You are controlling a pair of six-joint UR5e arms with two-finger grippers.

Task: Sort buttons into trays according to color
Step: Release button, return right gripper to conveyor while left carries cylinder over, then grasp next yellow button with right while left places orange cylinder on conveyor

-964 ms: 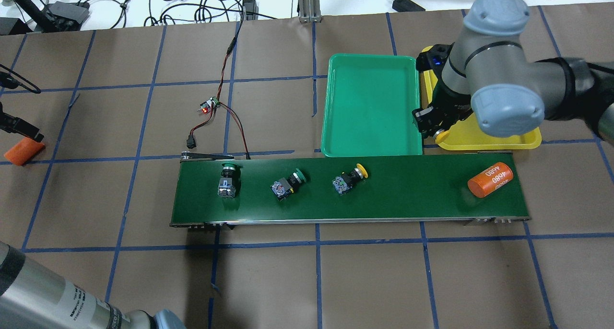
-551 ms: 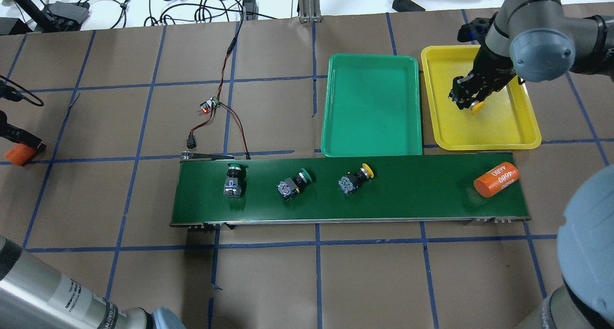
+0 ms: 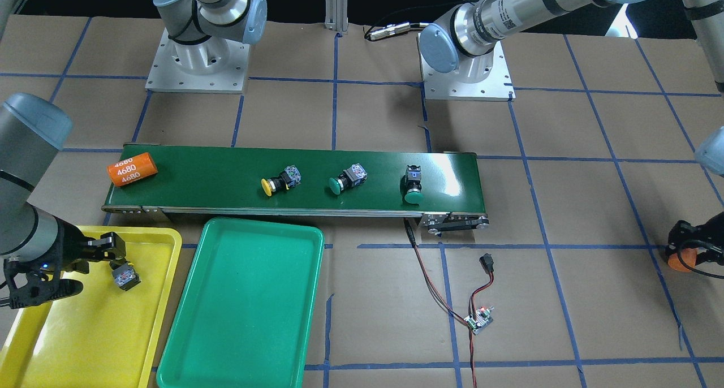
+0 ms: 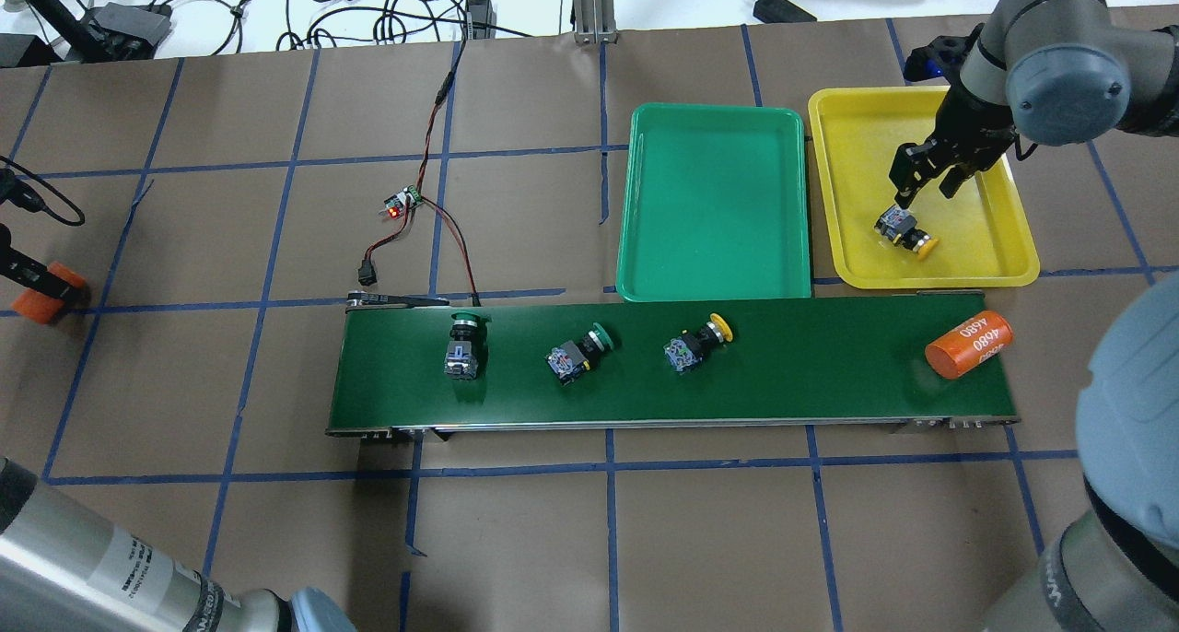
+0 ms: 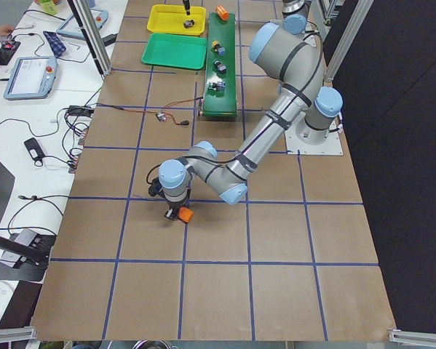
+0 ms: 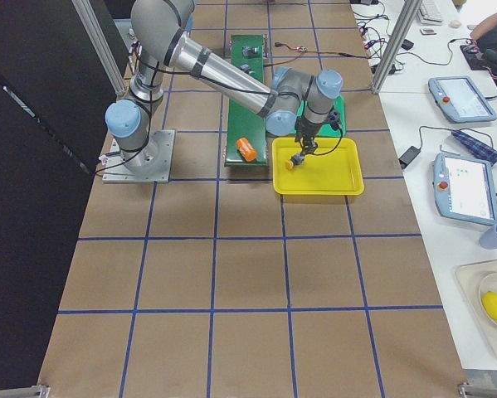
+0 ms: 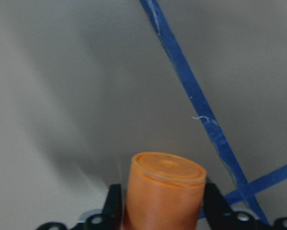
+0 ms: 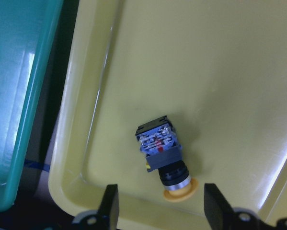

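- So, one yellow button (image 4: 907, 231) lies in the yellow tray (image 4: 857, 153), upper right of the overhead view; I'd call that one sorted.
- Left to do: three lie mid-frame on the belt (image 4: 811, 365): a second yellow button (image 4: 697, 342), a green button (image 4: 576, 354) and another green button (image 4: 461, 346). None is in the green tray (image 4: 714, 199) yet.
- The right gripper (image 4: 924, 185) hangs just above the sorted one, jaws spread, apart from it.
- The left gripper (image 7: 162, 206), far left overhead, pinches an orange cylinder (image 7: 167, 182).
- The sorted one rests on its side, black-grey body, cap near the tray's lower rim.
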